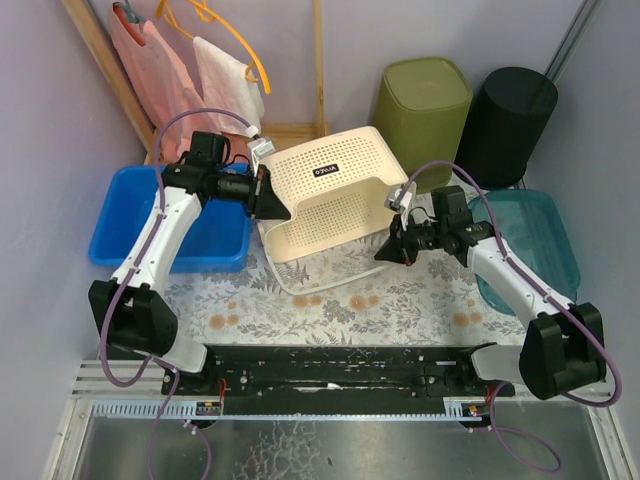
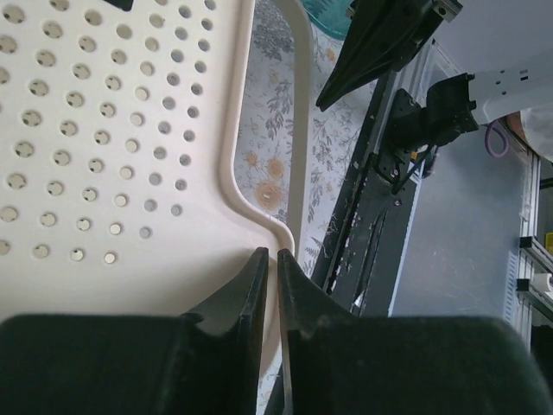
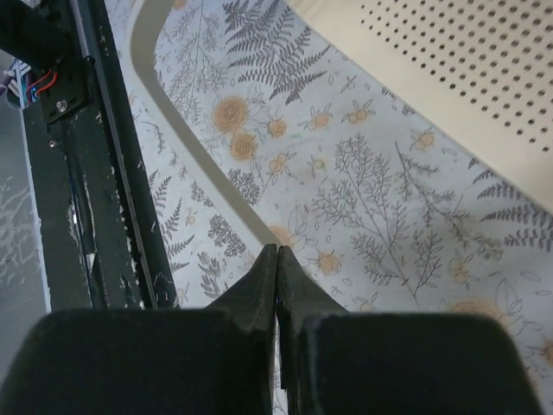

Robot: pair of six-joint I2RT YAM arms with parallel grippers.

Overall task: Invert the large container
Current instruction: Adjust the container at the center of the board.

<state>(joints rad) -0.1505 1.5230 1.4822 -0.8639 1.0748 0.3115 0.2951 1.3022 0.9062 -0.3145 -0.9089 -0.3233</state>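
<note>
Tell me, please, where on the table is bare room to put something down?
Free: the cloth strip between the basket and the rail. Crowded: blue bin and left gripper at the left, teal bin and right gripper at the right, green bin and black bin behind.

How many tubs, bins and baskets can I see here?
5: blue tub left, cream perforated basket centre, olive bin and black bin behind, teal tub right. More could be hidden.

Pale lavender walls (image 1: 40,90) enclose a table (image 1: 330,300) under a floral cloth, with a wooden rack (image 1: 318,60) of pink cloths (image 1: 150,65) behind, evenly lit.
</note>
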